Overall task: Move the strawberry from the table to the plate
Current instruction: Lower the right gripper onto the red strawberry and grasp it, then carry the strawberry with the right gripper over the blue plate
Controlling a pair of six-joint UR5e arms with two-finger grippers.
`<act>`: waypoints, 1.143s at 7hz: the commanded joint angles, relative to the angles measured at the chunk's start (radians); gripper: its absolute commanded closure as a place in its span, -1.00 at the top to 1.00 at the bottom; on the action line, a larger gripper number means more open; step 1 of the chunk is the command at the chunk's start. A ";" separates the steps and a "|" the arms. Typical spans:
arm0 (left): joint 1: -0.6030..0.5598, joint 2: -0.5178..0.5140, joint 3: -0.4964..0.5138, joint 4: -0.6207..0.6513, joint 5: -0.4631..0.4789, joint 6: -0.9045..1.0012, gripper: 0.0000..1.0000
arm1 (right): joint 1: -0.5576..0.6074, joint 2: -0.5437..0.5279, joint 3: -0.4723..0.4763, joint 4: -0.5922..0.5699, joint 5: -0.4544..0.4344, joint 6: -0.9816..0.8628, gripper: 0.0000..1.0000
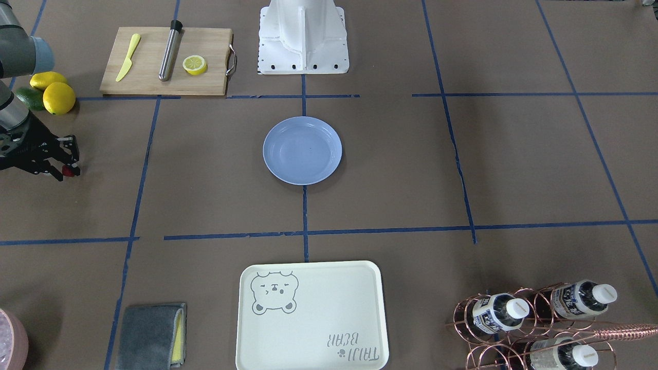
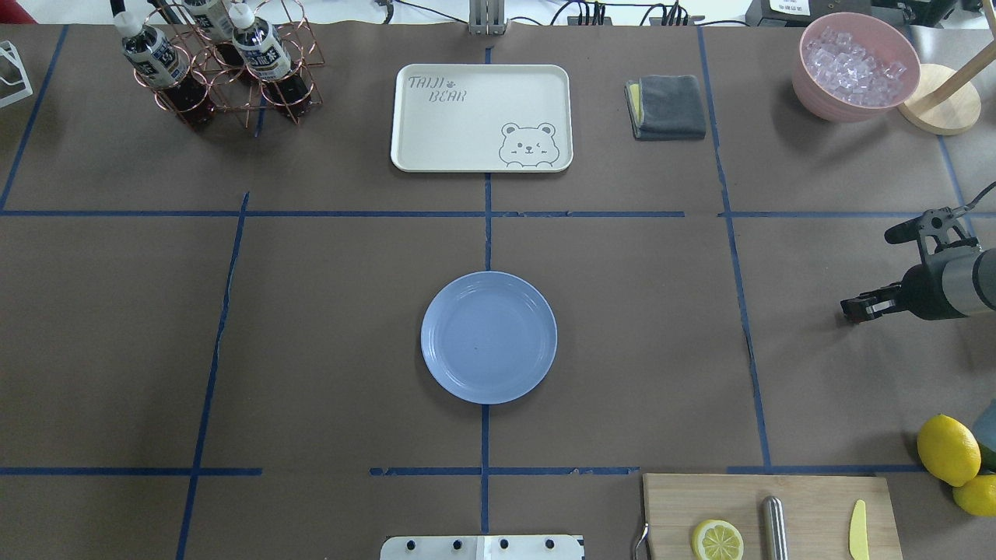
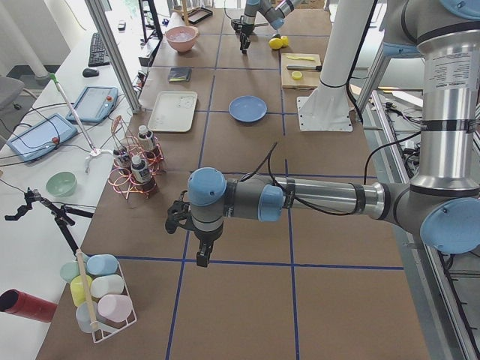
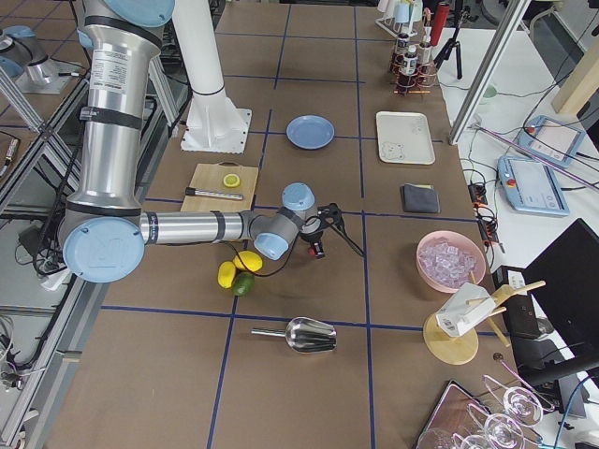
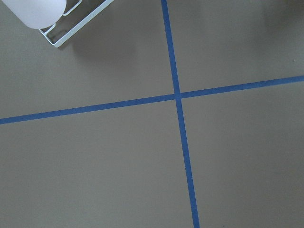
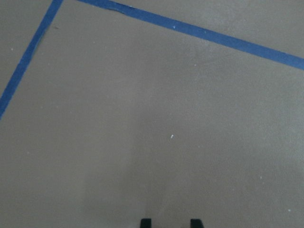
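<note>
The strawberry (image 1: 70, 171) is a small dark-red berry at the tips of my right gripper (image 1: 66, 168), which is closing on it just above the table (image 1: 514, 164), far to the right of the plate. In the overhead view the right gripper (image 2: 850, 309) points toward the light-blue plate (image 2: 489, 337), which has nothing on it. The right wrist view shows only two black fingertips (image 6: 146, 222) over bare paper; the berry is hidden there. My left gripper (image 3: 201, 255) hangs over the table's far left end, and I cannot tell if it is open or shut.
Two lemons (image 2: 948, 449) lie near the right arm, beside a cutting board (image 2: 809, 498) with a lemon slice, a metal rod and a yellow knife. A cream bear tray (image 2: 481, 117), a grey cloth (image 2: 668, 106), an ice bowl (image 2: 856, 66) and a bottle rack (image 2: 222, 62) line the far edge.
</note>
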 commanded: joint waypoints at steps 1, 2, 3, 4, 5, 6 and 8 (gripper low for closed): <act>0.000 -0.001 0.000 -0.001 0.000 0.000 1.00 | -0.007 -0.003 0.037 -0.004 0.003 0.000 -1.00; 0.000 -0.001 0.000 -0.001 0.000 0.000 1.00 | -0.011 0.014 0.109 -0.066 0.004 0.003 -1.00; 0.000 -0.001 0.000 0.001 0.000 0.002 1.00 | -0.011 0.101 0.208 -0.267 0.006 0.032 -1.00; 0.000 0.004 -0.002 0.001 0.000 0.002 1.00 | -0.022 0.223 0.239 -0.417 0.006 0.083 -1.00; -0.002 0.009 0.000 0.002 0.000 0.002 1.00 | -0.057 0.349 0.238 -0.514 0.001 0.148 -1.00; -0.002 0.009 -0.002 0.006 0.000 0.005 1.00 | -0.115 0.506 0.229 -0.654 -0.011 0.213 -1.00; 0.000 0.006 -0.009 0.006 -0.002 0.005 1.00 | -0.258 0.733 0.147 -0.795 -0.172 0.349 -1.00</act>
